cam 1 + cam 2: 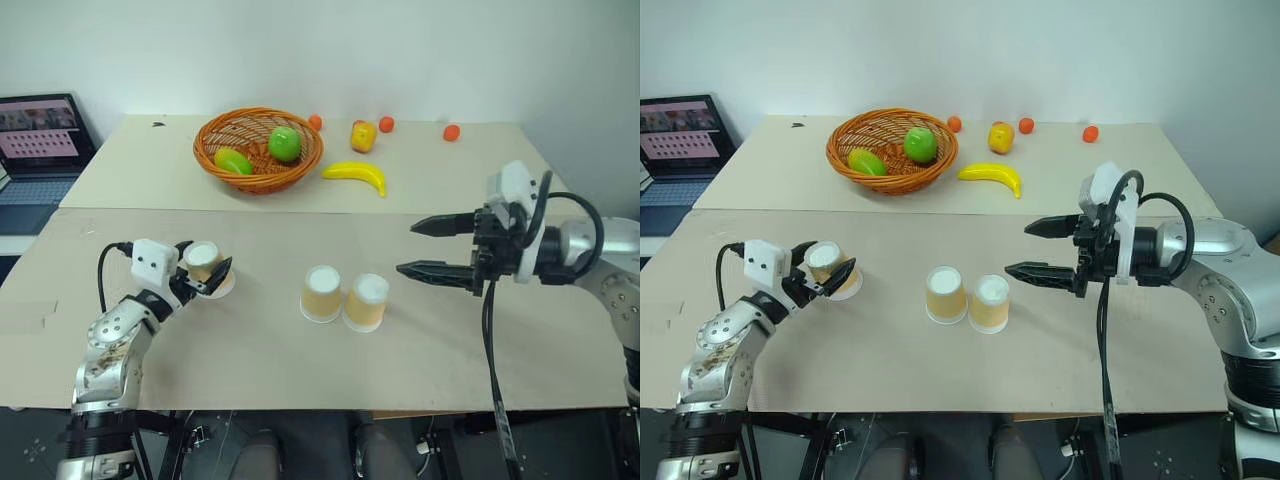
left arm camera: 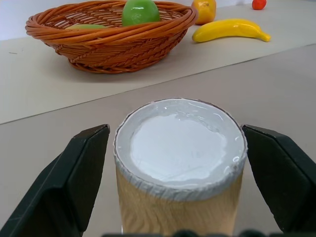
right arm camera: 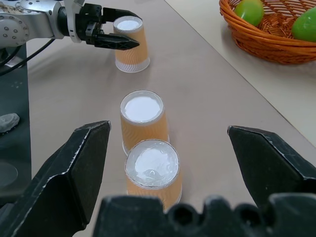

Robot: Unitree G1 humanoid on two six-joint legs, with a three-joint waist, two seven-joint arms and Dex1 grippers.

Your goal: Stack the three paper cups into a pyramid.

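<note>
Could squash the lone paper cup (image 2: 180, 170) if the left gripper (image 1: 207, 272) shuts too hard; thin paper, bends easy. Could also knock it over w/ one finger (image 2: 74, 182) if the push goes on before closing. Might slip out on the lift, since tapered sides get narrower toward the top and the cup stands upside down, white base up.

Could bump the two cups in the middle, the left one of the pair (image 1: 322, 293) and the right one of the pair (image 1: 366, 302), when setting the third on top. Standing upside down right beside each other, maybe touching; hard to tell from here. A nudge there spreads them apart, and then no place to rest the top cup. No pyramid yet.

Left gripper wide open, nothing held. Lone cup sits right between its two black fingers, a gap showing on each side in the left wrist view, so not pinched yet. Standing on the table (image 1: 280, 370), near the left edge, well apart from the pair.

Right gripper (image 1: 433, 248) also wide open, empty, hanging above the table to the right of the pair, pointing toward them. Near, not touching.

Basket of fruit (image 1: 258, 150) and banana (image 1: 357, 176) far at the back, out of the way.
</note>
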